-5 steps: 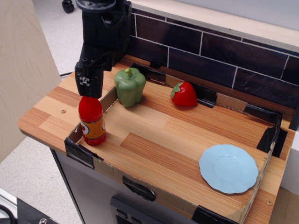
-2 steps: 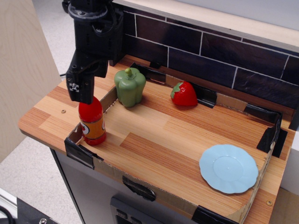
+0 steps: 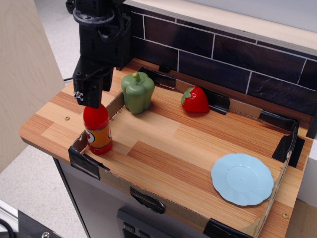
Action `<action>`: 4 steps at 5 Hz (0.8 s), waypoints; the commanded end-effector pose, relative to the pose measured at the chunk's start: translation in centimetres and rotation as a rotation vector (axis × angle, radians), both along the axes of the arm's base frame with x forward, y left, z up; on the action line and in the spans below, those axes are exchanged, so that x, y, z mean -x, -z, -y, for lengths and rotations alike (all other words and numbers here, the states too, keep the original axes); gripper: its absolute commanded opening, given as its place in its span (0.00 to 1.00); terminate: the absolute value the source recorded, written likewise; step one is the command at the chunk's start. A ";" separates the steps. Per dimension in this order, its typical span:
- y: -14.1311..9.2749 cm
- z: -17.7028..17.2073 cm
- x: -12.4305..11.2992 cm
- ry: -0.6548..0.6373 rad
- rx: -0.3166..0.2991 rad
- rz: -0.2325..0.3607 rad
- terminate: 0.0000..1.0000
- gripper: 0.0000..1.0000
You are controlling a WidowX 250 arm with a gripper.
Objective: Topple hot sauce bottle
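Observation:
The hot sauce bottle (image 3: pixel 98 131) is glossy red with an orange label. It stands upright in the front left corner of the wooden tray area, against the low cardboard wall. My black gripper (image 3: pixel 90 99) hangs straight above it, its fingertips at the bottle's top, hiding the knob and neck. Whether the fingers grip the top or just cover it does not show.
A green toy pepper (image 3: pixel 137 91) stands just right of the gripper. A red toy strawberry (image 3: pixel 195 100) lies at the back middle. A light blue plate (image 3: pixel 242 178) lies at the front right. A low cardboard wall (image 3: pixel 114 105) rims the counter; a dark tile wall stands behind.
My gripper shifted slightly left and down, staying at the bottle's top. The bottle still stands upright in the same spot.

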State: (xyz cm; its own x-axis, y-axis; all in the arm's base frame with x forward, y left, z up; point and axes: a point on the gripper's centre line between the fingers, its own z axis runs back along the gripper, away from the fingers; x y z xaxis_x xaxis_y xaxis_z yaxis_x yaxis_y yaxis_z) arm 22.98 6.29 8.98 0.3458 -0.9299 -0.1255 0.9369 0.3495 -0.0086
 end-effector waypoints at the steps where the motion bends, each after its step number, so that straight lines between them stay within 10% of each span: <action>1: -0.7 0.3 -0.7 -0.034 -0.074 0.067 0.00 0.00; 4: 0.4 4.9 -0.9 -0.095 -0.285 0.111 0.00 0.00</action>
